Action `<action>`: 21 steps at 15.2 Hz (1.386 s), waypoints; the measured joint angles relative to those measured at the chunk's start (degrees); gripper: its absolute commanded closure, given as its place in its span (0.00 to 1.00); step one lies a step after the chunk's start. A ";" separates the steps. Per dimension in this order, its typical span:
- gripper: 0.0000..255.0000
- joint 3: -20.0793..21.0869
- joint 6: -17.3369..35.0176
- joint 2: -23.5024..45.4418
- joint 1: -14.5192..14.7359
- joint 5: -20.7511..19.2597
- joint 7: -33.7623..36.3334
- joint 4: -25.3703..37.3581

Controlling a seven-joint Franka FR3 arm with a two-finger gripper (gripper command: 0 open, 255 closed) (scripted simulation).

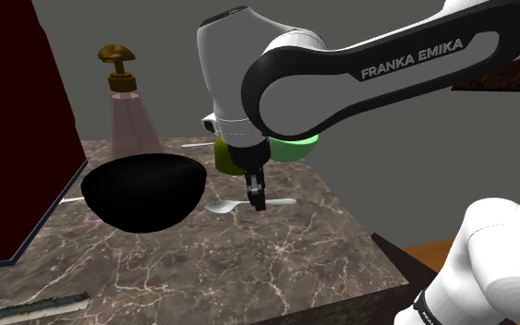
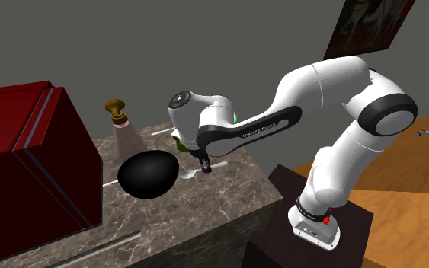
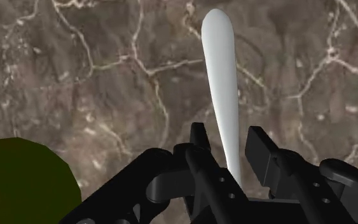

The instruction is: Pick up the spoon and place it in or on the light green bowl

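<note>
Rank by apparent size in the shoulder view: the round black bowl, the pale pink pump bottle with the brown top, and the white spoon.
1. round black bowl, clearly largest.
2. pale pink pump bottle; it stands farther from the camera, so its true size is unsure.
3. white spoon, thin and smallest.

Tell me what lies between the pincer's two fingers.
In the wrist view, the white spoon's handle lies between the black pincer's open fingers, on the brown marbled tabletop; neither finger seems to touch it.
</note>
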 measured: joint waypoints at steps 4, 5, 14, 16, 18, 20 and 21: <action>1.00 0.00 0.00 0.00 0.00 0.00 0.00 0.00; 1.00 0.00 0.00 0.00 0.00 0.00 0.00 0.00; 1.00 -0.16 -3.73 -0.94 -0.01 0.33 -0.75 2.94; 1.00 -0.21 -5.21 -0.71 -0.09 0.24 -1.00 4.66; 1.00 -0.22 -6.82 -0.91 -0.07 0.32 -1.20 6.08; 1.00 -0.26 -8.27 -0.99 -0.10 0.34 -1.45 7.47; 1.00 -0.29 -8.96 -1.25 -0.10 0.42 -1.59 7.92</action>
